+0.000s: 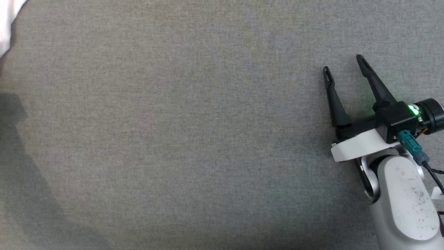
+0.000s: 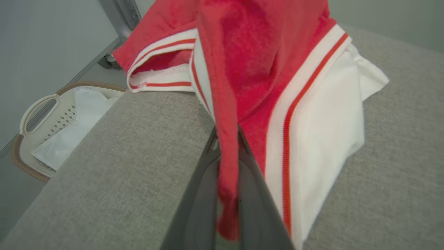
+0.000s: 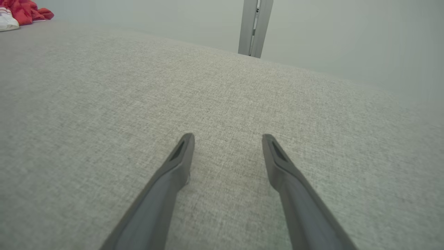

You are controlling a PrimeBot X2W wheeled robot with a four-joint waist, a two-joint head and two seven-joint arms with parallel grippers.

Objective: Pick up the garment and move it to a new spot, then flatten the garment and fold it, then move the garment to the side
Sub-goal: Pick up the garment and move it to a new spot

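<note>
– Left end effector point(image 2: 227, 135): what is it doing?

– Clenched on a red fold of the garment point(image 2: 249, 62). In the left wrist view the cloth runs down between the two dark fingers and hangs out below them.

– So the pick-up is done?

– Only the grasp, I'd judge. The bulk of the garment, red with white panels and red stripes, lies bunched on the grey bench point(image 2: 121, 163), right at its edge. I can't tell whether any of it is off the surface yet.

– What's left, then?

– Nearly everything: carrying it to a new spot, flattening it, folding it and moving it aside. Nothing in these views shows it spread out or folded.

– And the other arm?

– The right end effector point(image 1: 342, 64) sits at the right of the head view, fingers spread with nothing between them, over bare bench. The garment is well apart from it. The head view catches only a pale scrap at its top left corner point(image 1: 6, 27), probably the white panel. The right wrist view shows a small red and white heap far off at its upper left point(image 3: 20, 12).

– Anything close to the grasp?

– A laundry basket point(image 2: 59, 126) stands below, beyond the bench edge, with a white cloth point(image 2: 79, 118) in it. It is not touching the garment.
</note>
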